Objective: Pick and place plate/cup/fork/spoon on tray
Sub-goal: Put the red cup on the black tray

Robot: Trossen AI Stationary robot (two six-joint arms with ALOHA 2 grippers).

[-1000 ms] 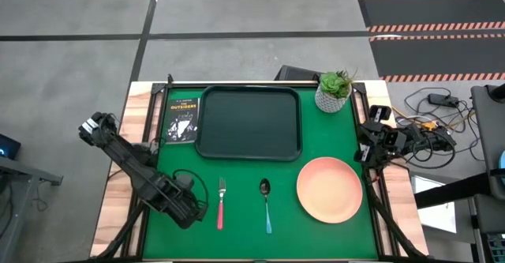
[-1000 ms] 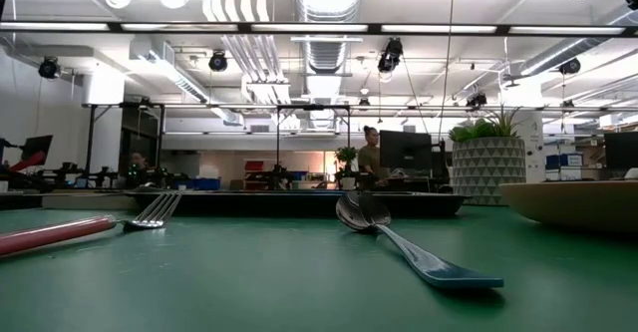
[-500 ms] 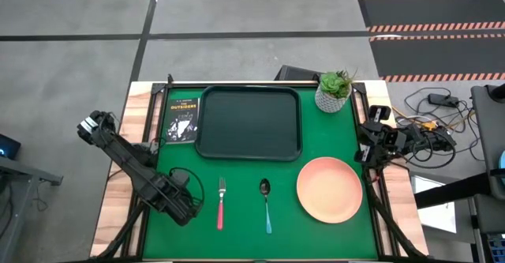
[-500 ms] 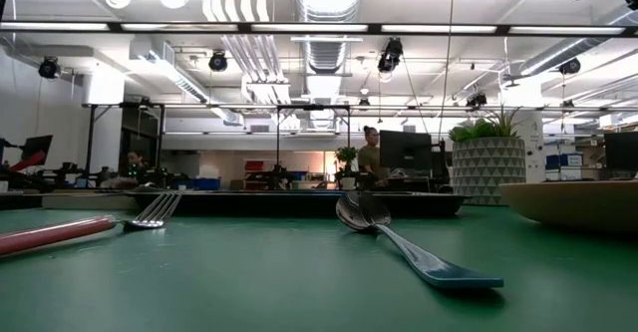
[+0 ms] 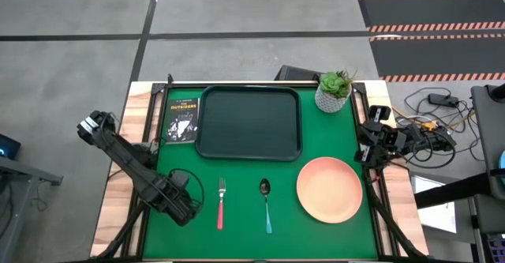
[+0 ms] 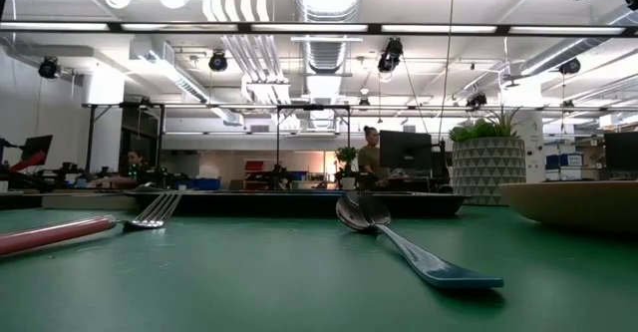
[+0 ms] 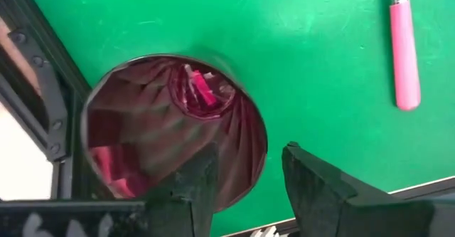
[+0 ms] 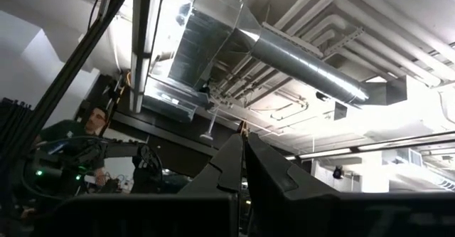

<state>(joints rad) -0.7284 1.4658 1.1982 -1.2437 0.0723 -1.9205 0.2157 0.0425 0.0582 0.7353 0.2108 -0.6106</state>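
The dark red cup [image 7: 174, 130] stands upright on its base on the green mat, near the table's left edge; my left arm hides it in the high view. My left gripper [image 7: 249, 155] is open above it, pointing down, with one finger over the cup's inside and one outside its wall. The fork [image 5: 221, 202] and the spoon [image 5: 266, 204] lie side by side on the mat at the near middle. To their right lies the peach plate [image 5: 330, 189], and the dark tray [image 5: 248, 125] sits at the far middle. My right gripper [image 8: 244, 159] waits shut at the table's right edge, pointing up.
A black book [image 5: 183, 119] lies left of the tray. A white pot with a green plant [image 5: 334, 91] stands at the tray's far right corner. Cables lie beyond the table's right edge. People show in the room behind the table in the low view.
My left arm has shifted slightly toward the table's left edge, and a dark part of it has come into the low view's top left corner. The fork, spoon, plate and tray have stayed where they were.
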